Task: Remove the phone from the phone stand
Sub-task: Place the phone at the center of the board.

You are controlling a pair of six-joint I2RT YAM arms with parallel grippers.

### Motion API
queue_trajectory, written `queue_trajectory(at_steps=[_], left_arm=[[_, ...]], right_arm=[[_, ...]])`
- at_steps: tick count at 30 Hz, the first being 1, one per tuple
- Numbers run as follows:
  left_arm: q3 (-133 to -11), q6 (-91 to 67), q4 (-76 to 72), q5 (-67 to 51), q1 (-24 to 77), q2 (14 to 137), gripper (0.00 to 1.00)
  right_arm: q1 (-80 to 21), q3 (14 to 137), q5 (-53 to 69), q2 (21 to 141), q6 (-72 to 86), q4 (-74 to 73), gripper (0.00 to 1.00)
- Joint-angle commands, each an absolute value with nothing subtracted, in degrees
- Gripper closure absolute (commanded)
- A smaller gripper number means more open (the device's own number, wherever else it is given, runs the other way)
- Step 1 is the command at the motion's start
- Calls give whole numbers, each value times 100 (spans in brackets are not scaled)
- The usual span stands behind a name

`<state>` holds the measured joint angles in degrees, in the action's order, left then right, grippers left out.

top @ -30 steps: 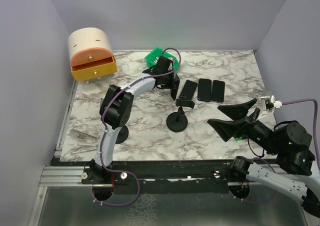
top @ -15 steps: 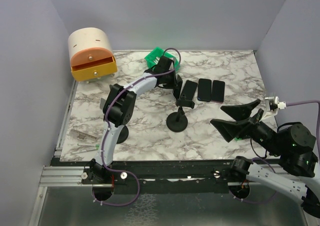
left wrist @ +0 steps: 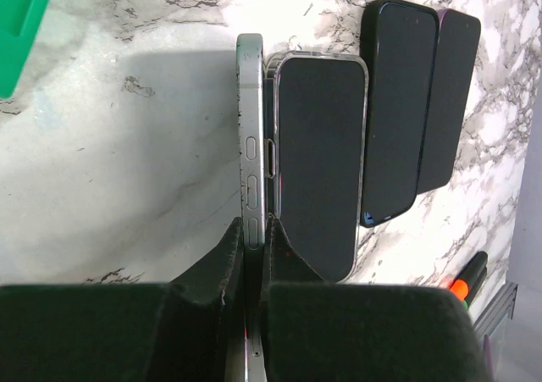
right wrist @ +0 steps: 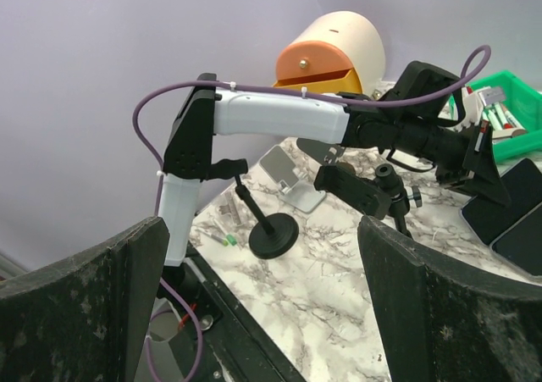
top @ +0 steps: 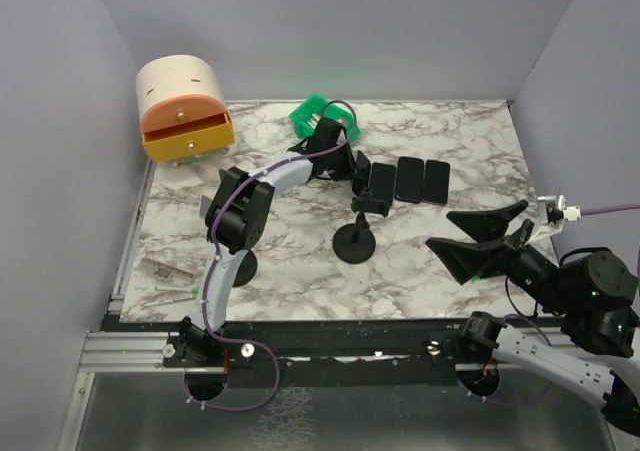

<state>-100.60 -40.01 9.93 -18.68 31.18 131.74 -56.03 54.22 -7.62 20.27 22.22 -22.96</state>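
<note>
My left gripper is shut on a silver-edged phone, held edge-on just over the marble table at the far middle. The black phone stand is in front of it, its clamp holding nothing; it also shows in the right wrist view. A clear-cased phone lies flat right beside the held one. My right gripper is open and empty, hovering at the right front.
Two more dark phones lie flat in the row. A green bin and an orange-drawer box stand at the back. A second black stand, a silver stand and a marker are front left.
The left gripper has shifted slightly to the right with the phone. The flat phone nearest to it has turned from slanted to parallel with the others. The right arm has drawn back a little to the right.
</note>
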Motion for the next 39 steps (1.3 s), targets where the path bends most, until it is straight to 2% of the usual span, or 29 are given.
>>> queue_trajectory(at_steps=[1, 16, 17, 20, 22, 28, 39], left_arm=[[-9833, -4212, 767, -2011, 3155, 13078, 100], [-9604, -3780, 1101, -2065, 3084, 13105, 100], [-9605, -3772, 1123, -2069, 3078, 13124, 97], [-9625, -3692, 1221, -2013, 3076, 13165, 80], [-9637, -3647, 1274, -1954, 3076, 13159, 73], [-9636, -3562, 1337, -1843, 3072, 13140, 71], [-9547, -3437, 1431, -1476, 3024, 12988, 58]], right_arm=[[-5605, 5523, -905, 1927, 2206, -2453, 2], [-5604, 5493, -971, 1938, 2231, -2499, 2], [-5600, 5495, -967, 1942, 2232, -2501, 2], [-5600, 5510, -974, 1948, 2258, -2527, 2], [-5601, 5524, -980, 1945, 2267, -2538, 2], [-5601, 5504, -980, 1950, 2302, -2528, 2], [-5601, 5499, -1024, 1967, 2329, -2529, 2]])
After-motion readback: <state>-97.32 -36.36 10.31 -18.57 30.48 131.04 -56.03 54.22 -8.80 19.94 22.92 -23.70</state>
